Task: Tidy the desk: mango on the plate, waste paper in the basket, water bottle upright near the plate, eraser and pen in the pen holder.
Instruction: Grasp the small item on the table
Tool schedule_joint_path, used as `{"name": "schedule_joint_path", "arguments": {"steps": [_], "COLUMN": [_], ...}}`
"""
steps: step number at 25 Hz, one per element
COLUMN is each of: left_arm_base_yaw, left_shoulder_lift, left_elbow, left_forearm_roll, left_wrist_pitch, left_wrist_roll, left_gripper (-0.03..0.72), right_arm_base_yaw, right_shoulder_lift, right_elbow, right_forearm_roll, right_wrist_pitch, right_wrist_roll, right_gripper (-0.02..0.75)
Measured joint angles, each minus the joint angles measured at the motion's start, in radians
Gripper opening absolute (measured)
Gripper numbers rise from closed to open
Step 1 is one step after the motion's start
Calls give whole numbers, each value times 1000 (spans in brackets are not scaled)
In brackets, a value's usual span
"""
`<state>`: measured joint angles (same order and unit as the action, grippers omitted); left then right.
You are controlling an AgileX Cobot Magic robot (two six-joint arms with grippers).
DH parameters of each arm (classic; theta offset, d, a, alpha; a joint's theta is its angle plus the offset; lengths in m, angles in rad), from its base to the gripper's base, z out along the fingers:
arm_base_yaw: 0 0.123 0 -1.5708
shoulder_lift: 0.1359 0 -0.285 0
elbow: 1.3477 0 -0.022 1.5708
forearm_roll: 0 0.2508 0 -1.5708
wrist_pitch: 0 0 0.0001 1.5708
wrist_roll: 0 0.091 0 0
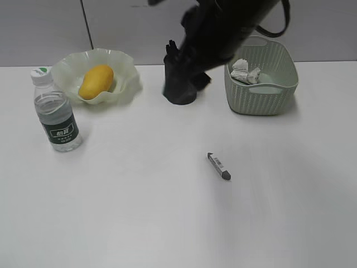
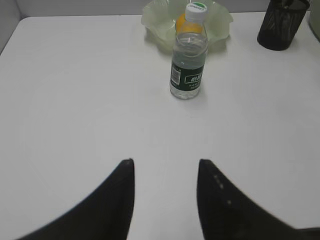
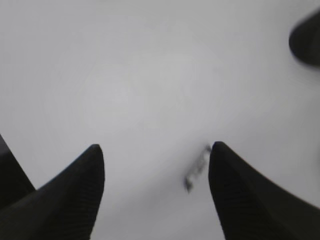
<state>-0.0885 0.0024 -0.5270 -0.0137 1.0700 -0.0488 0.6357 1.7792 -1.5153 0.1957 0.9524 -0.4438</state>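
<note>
The mango (image 1: 96,81) lies in the wavy green plate (image 1: 127,70). The water bottle (image 1: 56,111) stands upright left of the plate and also shows in the left wrist view (image 2: 188,65). The waste paper (image 1: 245,71) lies in the basket (image 1: 262,97). A short grey stick with a barcode label (image 1: 218,166), pen or eraser, lies on the desk (image 1: 139,212). The pen holder (image 1: 179,89) is partly hidden by my blurred right arm (image 1: 223,28). My right gripper (image 3: 156,150) is open and empty, high above the stick (image 3: 197,170). My left gripper (image 2: 165,162) is open and empty over bare desk.
Dark tips (image 1: 172,47) stick up at the pen holder's left rim; I cannot tell what they are. The pen holder also shows in the left wrist view (image 2: 281,25) and, blurred, in the right wrist view (image 3: 306,40). A grey wall runs behind the desk.
</note>
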Motion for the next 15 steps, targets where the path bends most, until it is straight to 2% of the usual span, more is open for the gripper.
{"name": "schedule_joint_path", "arguments": {"steps": [3,5,10,15], "left_arm_base_yaw": [0,0,-39,-134], "left_shoulder_lift": [59,125,276,460], "left_elbow": [0,0,-40,-131], "left_forearm_roll": [0,-3,-17,-17], "left_wrist_pitch": [-1,0,-14,-30], "left_wrist_roll": [2,23,49,85], "left_gripper": [319,319,319,320], "right_arm_base_yaw": [-12,-41,-201,-344], "right_shoulder_lift": [0,0,-41,-178], "right_elbow": [0,-1,8,113], "right_forearm_roll": [-183,-215,-87,-109], "right_wrist_pitch": [186,239,251,251], "right_wrist_roll": [188,236,265,268], "right_gripper": [519,519,519,519]}}
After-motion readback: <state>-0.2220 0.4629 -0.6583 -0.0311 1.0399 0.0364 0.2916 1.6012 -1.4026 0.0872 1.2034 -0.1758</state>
